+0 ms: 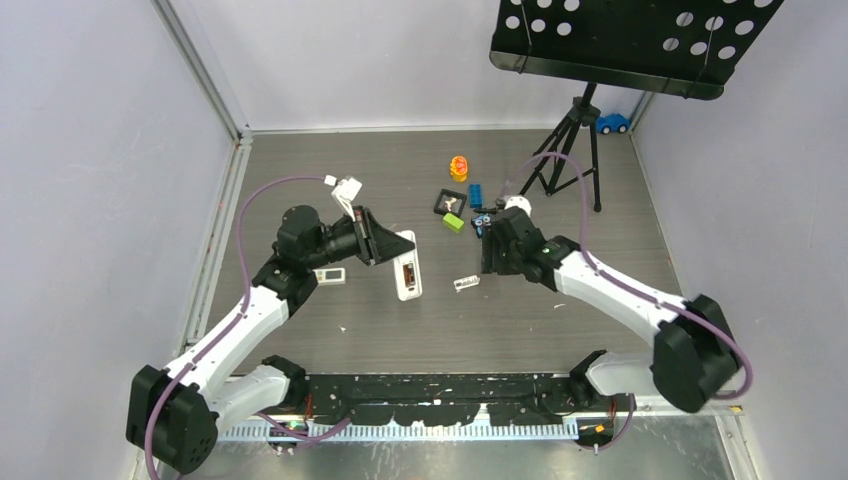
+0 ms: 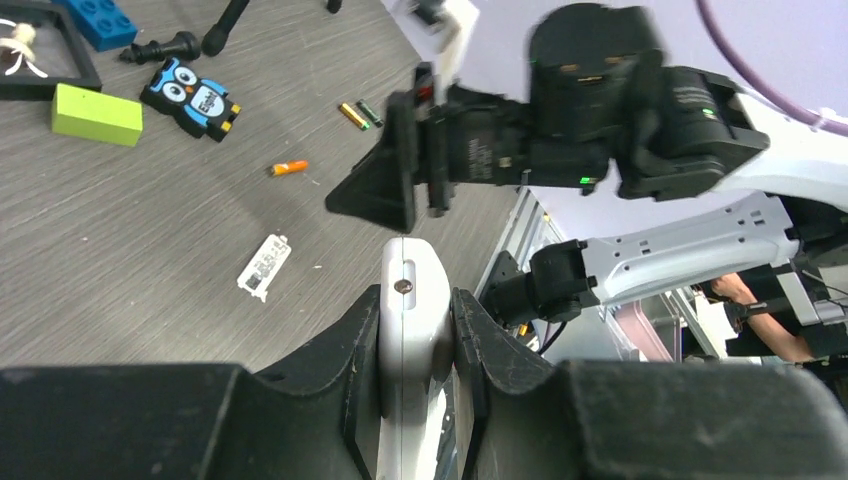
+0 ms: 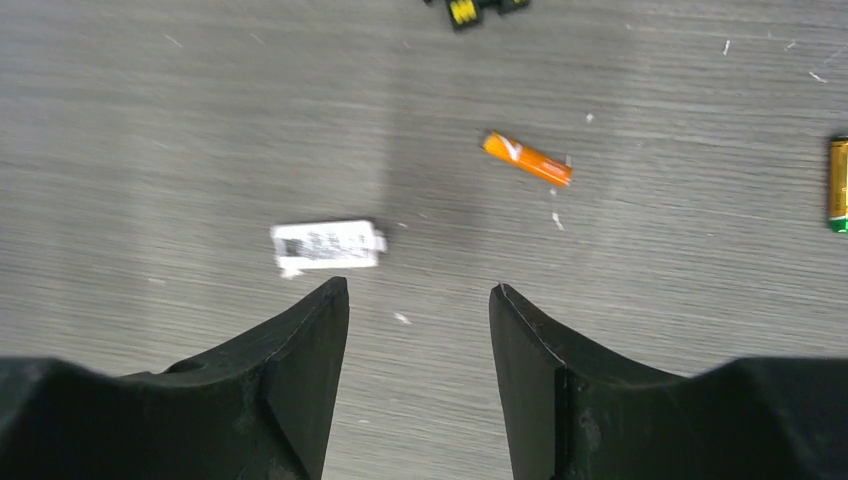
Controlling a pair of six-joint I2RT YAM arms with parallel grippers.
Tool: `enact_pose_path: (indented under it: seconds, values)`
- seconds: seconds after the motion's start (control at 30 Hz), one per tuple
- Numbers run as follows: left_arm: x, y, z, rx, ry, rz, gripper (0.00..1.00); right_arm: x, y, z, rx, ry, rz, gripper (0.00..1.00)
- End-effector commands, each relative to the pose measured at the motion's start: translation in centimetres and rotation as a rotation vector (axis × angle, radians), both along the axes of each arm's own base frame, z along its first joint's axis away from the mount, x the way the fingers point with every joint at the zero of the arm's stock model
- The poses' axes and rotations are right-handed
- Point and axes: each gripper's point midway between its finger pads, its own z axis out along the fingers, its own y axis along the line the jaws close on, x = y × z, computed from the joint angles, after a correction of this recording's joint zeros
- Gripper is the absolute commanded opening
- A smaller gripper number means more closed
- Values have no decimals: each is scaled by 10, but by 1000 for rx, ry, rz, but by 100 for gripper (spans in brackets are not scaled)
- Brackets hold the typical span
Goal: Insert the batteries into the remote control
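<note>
My left gripper (image 1: 390,248) is shut on the white remote control (image 1: 407,268), holding it flat with the open battery recess facing up; in the left wrist view the remote (image 2: 413,300) is clamped between both fingers. My right gripper (image 1: 488,252) is open and empty, hovering over the table (image 3: 418,295). An orange battery (image 3: 527,159) lies ahead of it to the right, also seen in the left wrist view (image 2: 290,168). Two dark and gold batteries (image 2: 358,114) lie farther off; one shows at the edge of the right wrist view (image 3: 838,184). The white battery cover (image 3: 327,244) lies by the right gripper's left finger.
A second small remote (image 1: 328,275) lies by the left arm. An owl toy (image 2: 190,97), green block (image 1: 454,222), blue brick (image 1: 476,193), black frame (image 1: 450,202) and orange toy (image 1: 459,167) sit behind the right gripper. A tripod (image 1: 570,150) stands at back right.
</note>
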Motion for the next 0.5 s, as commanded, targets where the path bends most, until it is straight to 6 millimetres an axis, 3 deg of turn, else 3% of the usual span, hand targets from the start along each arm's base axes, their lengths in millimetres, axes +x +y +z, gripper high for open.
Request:
enact_pose_path:
  seconds: [0.0,0.13,0.37,0.47]
  values:
    - [-7,-4,27,-59,-101,-50,0,9,-25,-14,-279,54,138,60]
    - [-12,-9,32,-92,-85,-89,0,23,-51,-32,-413,125,88,62]
    - [-15,-12,31,-117,-64,-103,0,36,-57,-69,-459,229,149,62]
    - [-14,-12,31,-119,-61,-102,0,47,-59,-74,-453,245,138,62]
